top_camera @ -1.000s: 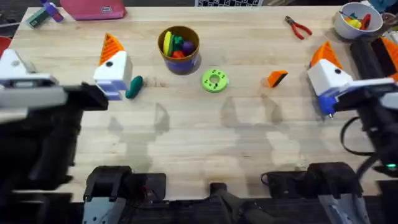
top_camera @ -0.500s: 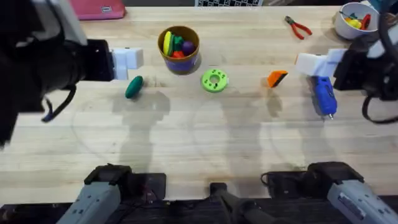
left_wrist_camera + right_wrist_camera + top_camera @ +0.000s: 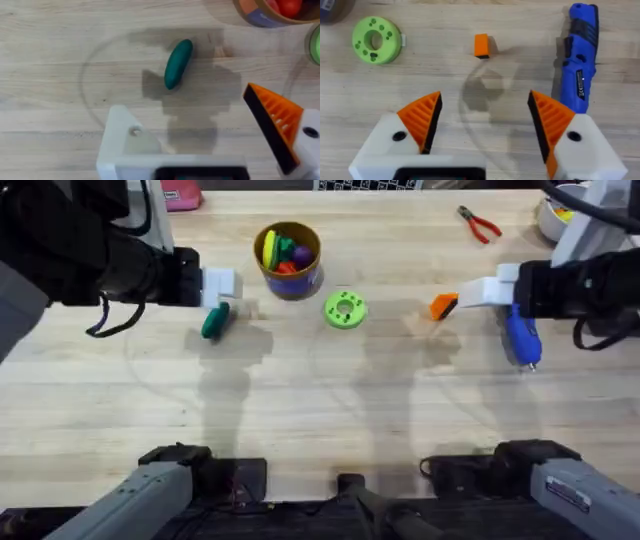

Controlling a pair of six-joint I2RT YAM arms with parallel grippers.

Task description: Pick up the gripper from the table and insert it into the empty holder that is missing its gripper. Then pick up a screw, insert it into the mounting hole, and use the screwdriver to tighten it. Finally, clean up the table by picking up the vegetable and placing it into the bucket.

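Overhead view shows the small orange piece (image 3: 445, 306) lying on the tabletop (image 3: 320, 410) just beside the tip of the right claw (image 3: 480, 292), between the green disc (image 3: 345, 310) and the blue screwdriver (image 3: 521, 338). In the right wrist view this claw (image 3: 482, 112) stands wide and holds nothing; both its orange pads are in place. The left claw (image 3: 200, 130) is also spread and empty, but one of its white fingers (image 3: 122, 140) has no pad, only the mounting hole (image 3: 134, 131).

I think the main risk is the grasp itself: the orange piece is small and wedge-shaped, so a closing not centred on it may push it toward the green disc, or make it tip. The screwdriver lies close, on the far side from the disc, and a wide approach could knock it. The vegetable (image 3: 215, 320) waits near the bucket (image 3: 288, 258), under the left claw.
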